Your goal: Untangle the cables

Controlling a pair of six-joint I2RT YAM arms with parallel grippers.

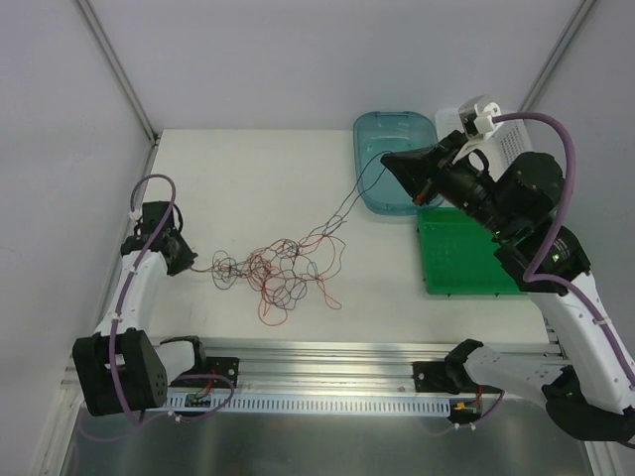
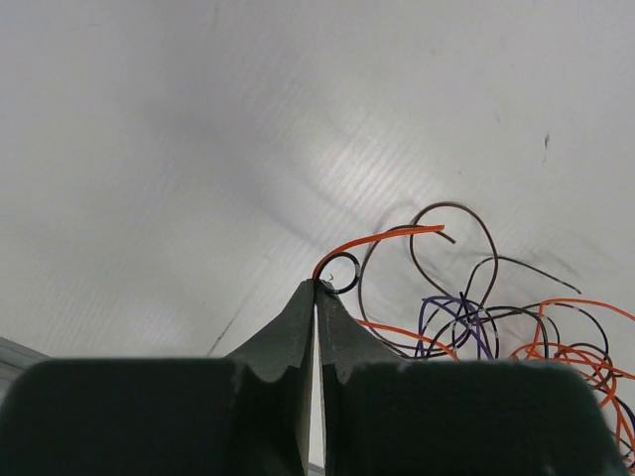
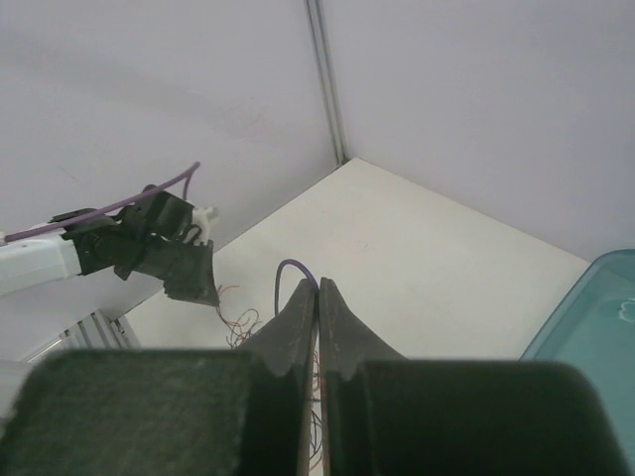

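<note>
Cables (image 1: 283, 273) tangle mid-table, thin strands apparently stretching toward bin (image 1: 397, 159); far table (image 1: 238, 164) open.

**Tally by kind**

One tangle of cables (image 1: 283, 268) in three colours, strand count unclear. A left gripper (image 1: 189, 261) left of it and a right gripper (image 1: 387, 160) right make two. One blue tub (image 1: 395, 132) and one green tray (image 1: 466, 266), both right of it.

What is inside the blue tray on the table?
Nothing shows in the blue tray; thin cables cross above its left rim to the right gripper, which hides its near right part.
</note>
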